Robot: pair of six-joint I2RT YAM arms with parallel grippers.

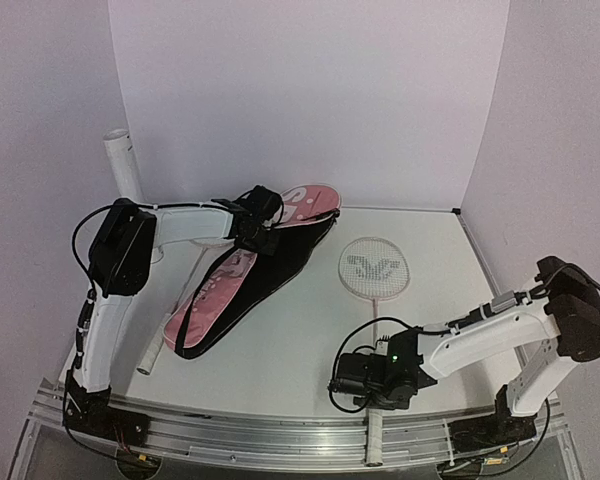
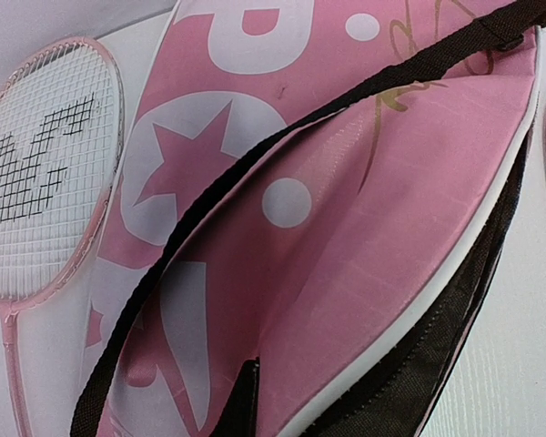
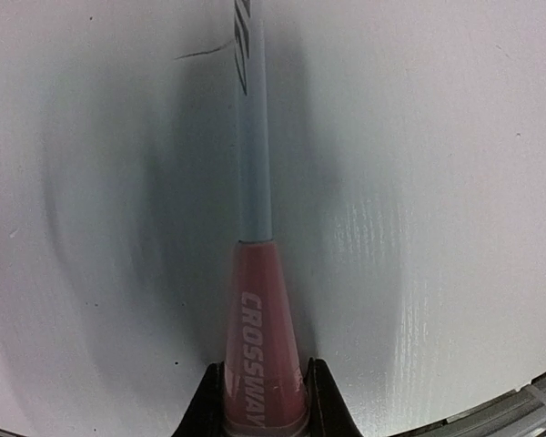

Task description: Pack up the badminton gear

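White walls are closing in a pale worktop. Low over its near edge, the right tool is clamping a racket. Its two dark fingers are pressing on either side of the pink cone printed CROSSWAY, where the thin shaft is meeting the handle. From that grip the shaft is running away across the worktop to the oval head. That head is lying flat to the right of the pink bag and apart from it. The white handle is pointing back toward the arm bases, past the worktop's edge.

The left tool is sitting on the raised upper side of the bag with its jaws together. Its own camera is showing only one of the fingers, so I cannot tell whether fabric or strap is pinched between them. The bag is lying diagonally, with its far end near the back wall and its mouth gaping on a dark lining. A black strap is crossing the white lettering.

A second racket is lying just left of the bag, with its handle toward the near edge. In the left wrist view its strung head with a dark logo is showing beside the bag. At the back left a white tube is standing against the wall.
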